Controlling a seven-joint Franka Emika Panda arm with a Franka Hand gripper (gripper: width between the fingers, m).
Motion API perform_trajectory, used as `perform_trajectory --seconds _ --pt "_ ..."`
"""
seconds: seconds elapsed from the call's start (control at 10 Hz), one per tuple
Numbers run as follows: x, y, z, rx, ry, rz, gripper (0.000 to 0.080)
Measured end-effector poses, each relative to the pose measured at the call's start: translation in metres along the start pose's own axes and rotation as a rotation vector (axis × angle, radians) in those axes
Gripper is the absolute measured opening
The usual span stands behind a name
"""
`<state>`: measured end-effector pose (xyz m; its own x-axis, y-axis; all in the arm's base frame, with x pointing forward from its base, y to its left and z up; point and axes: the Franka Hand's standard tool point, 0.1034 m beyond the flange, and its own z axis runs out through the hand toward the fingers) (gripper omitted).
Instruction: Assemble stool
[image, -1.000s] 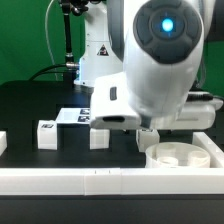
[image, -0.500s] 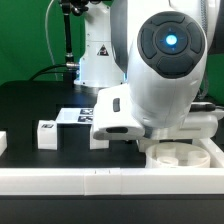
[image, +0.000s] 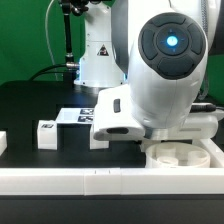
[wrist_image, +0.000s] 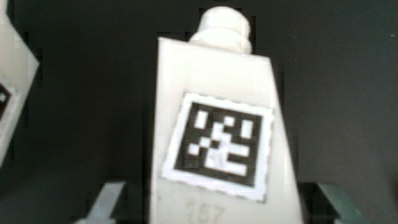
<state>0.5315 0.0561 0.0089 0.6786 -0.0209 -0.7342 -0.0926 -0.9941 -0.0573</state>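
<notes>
In the wrist view a white stool leg (wrist_image: 214, 100) lies on the black table, with a square marker tag on its face and a round peg (wrist_image: 222, 25) at its far end. My gripper (wrist_image: 222, 205) straddles the near end of this leg. Its fingers (wrist_image: 114, 203) stand on either side, closed on the leg. In the exterior view the arm's body hides the gripper and this leg. The round seat (image: 185, 153) lies at the exterior view's right, and two more legs (image: 47, 134) (image: 99, 137) lie left of the arm.
A long white border rail (image: 100, 180) runs along the front. The marker board (image: 70, 115) lies flat behind the legs. Another white piece (image: 3, 143) sits at the exterior view's left edge. In the wrist view, a second white part (wrist_image: 15, 70) lies close beside the leg.
The arm came down lower over the table between the earliest frame and half a second ago. Since then it has held still in the exterior view.
</notes>
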Motion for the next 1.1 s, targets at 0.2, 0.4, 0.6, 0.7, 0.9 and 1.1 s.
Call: perform_trajectory --seconds 0.2,0.4,0.6,0.7,0.9,1.1 --pt "-0.007 -0.007 -0.009 -0.007 -0.002 -0.010 0.0325" --pt "-0.023 -0.016 -0.032 -0.014 0.000 -0.017 0.0325" --pt "-0.038 -0.020 -0.052 -0.019 0.004 0.002 0.0325" --pt "-0.034 -0.020 -0.048 -0.018 0.009 0.001 0.0325" --pt "-0.033 -0.020 -0.047 -0.018 0.007 0.001 0.0327" --pt "-0.027 -0.021 -0.052 -0.015 0.054 -0.001 0.0327"
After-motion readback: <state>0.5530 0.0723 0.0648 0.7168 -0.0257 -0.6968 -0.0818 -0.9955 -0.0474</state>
